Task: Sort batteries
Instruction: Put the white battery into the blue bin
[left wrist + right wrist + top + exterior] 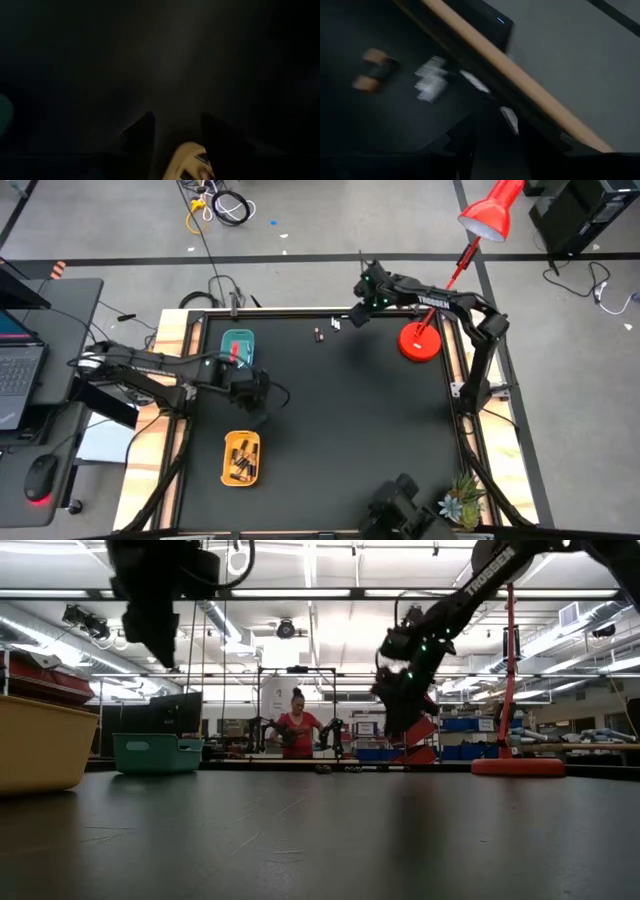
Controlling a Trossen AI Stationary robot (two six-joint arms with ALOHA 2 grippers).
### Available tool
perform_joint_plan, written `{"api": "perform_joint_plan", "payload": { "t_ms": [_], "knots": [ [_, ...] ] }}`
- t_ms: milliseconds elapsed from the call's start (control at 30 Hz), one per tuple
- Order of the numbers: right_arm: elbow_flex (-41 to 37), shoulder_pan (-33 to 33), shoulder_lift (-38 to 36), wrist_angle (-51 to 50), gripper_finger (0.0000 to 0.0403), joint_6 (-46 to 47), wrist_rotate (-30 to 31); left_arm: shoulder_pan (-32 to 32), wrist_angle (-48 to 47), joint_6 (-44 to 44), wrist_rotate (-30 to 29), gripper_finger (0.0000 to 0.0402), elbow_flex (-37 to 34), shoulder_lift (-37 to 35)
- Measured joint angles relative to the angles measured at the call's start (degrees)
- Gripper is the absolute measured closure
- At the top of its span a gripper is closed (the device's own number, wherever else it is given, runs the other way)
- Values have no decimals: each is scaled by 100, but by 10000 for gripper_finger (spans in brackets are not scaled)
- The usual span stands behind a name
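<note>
A few batteries lie on the black mat near the table's far edge: dark ones [320, 334] [374, 71] and whitish ones [336, 325] [432, 78]. One whitish battery [510, 120] lies just ahead of my right gripper [497, 142], which hovers open above them [360, 310]. The yellow tray [241, 458] holds several batteries, and the teal tray [238, 346] stands behind it. Between the two trays my left gripper [256, 390] hangs open and empty above the mat, with the yellow tray's rim [190, 160] below its fingers.
A red desk lamp stands with its base [420, 342] on the mat at the far right, close to my right arm. A small plant [460, 505] and a dark device [400, 505] sit at the near edge. A person [297, 725] stands in the room beyond.
</note>
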Motion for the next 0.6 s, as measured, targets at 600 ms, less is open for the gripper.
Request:
{"api": "perform_joint_plan", "payload": {
  "t_ms": [600],
  "knots": [
    [415, -304, 669, -476, 250, -617, 109, 883, 323, 583, 65, 234, 148, 0]
  ]
}}
